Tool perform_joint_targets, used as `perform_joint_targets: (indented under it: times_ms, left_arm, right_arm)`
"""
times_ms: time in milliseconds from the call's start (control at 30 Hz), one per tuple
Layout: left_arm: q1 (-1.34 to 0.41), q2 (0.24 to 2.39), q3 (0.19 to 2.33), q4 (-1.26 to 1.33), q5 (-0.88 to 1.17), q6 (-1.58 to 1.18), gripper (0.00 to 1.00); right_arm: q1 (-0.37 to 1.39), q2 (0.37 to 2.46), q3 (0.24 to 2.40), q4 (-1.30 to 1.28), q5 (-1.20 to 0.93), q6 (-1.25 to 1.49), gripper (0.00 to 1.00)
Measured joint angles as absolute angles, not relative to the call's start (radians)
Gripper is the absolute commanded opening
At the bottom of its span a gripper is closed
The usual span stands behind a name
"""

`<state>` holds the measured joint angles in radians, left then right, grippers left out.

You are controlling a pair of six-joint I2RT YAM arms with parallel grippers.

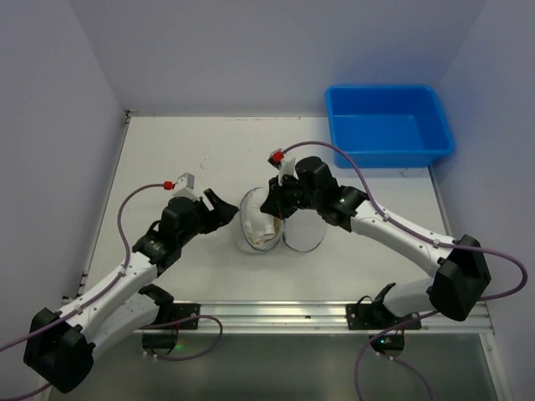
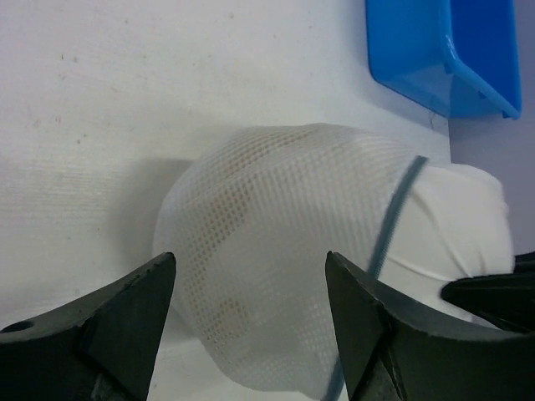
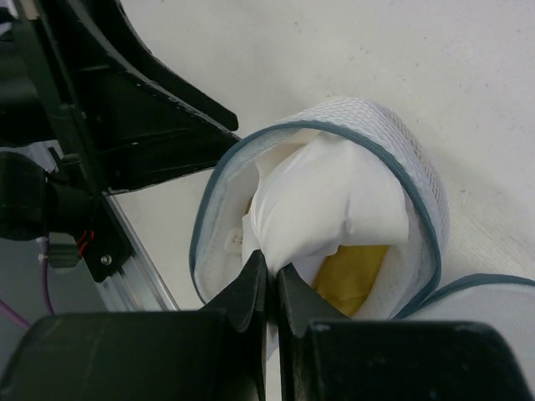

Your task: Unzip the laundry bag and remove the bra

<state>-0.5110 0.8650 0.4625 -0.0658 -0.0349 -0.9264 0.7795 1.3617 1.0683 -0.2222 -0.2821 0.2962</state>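
Laundry bag (image 1: 261, 219) sits on the white bench (image 1: 167, 150), between the two grippers. Blue bin (image 1: 389, 125) stands beyond the right gripper (image 1: 272, 205), well apart from it. The bag is unzipped and its lid flap (image 1: 303, 236) lies folded out beneath the right gripper. Left gripper (image 2: 251, 267): jaws spread wide, holding nothing, mesh dome just ahead of the fingertips; cannot tell if it touches. Right gripper: closed, pinching a fold of white fabric (image 3: 334, 200) at the bag's mouth. Bra (image 3: 351, 271): white with mustard yellow parts, partly inside the bag, held in the right gripper's fingertips by that white fabric.
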Motion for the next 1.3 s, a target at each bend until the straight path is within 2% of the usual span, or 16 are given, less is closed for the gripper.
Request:
perform_joint_targets:
  times_ms: [367,567,767,867,900,967,1000,1100,1300]
  left_arm:
    - [-0.511,0.873,0.586,-0.107,0.063,-0.738,0.74]
    - [-0.511,0.942,0.611,-0.106,0.09,-0.69,0.68]
    - [-0.511,1.073,0.658,-0.105,0.074,-0.677,0.53]
    - [-0.511,1.111,0.675,-0.102,0.073,-0.675,0.4]
    - [-0.511,1.12,0.679,-0.099,0.073,-0.672,0.31]
    - [-0.511,1.13,0.681,-0.096,0.068,-0.673,0.22]
    - [-0.511,1.133,0.681,-0.097,0.062,-0.672,0.14]
    - [-0.511,1.135,0.681,-0.099,0.039,-0.67,0.03]
    - [-0.511,1.139,0.682,-0.11,-0.005,-0.669,0.0]
  right_arm:
    - [0.779,1.456,1.115,-0.252,-0.288,0.226,0.0]
    - [0.779,1.474,1.131,-0.261,-0.288,0.215,0.0]
    - [0.779,1.464,1.131,-0.275,-0.288,0.204,0.0]
    - [0.779,1.439,1.131,-0.286,-0.287,0.2,0.0]
    - [0.779,1.429,1.131,-0.289,-0.287,0.2,0.0]
    - [0.779,1.408,1.131,-0.292,-0.287,0.2,0.0]
    - [0.779,1.395,1.131,-0.293,-0.287,0.2,0.0]
    - [0.779,1.35,1.132,-0.293,-0.289,0.2,0.0]
    - [0.78,1.247,1.145,-0.278,-0.309,0.206,0.0]
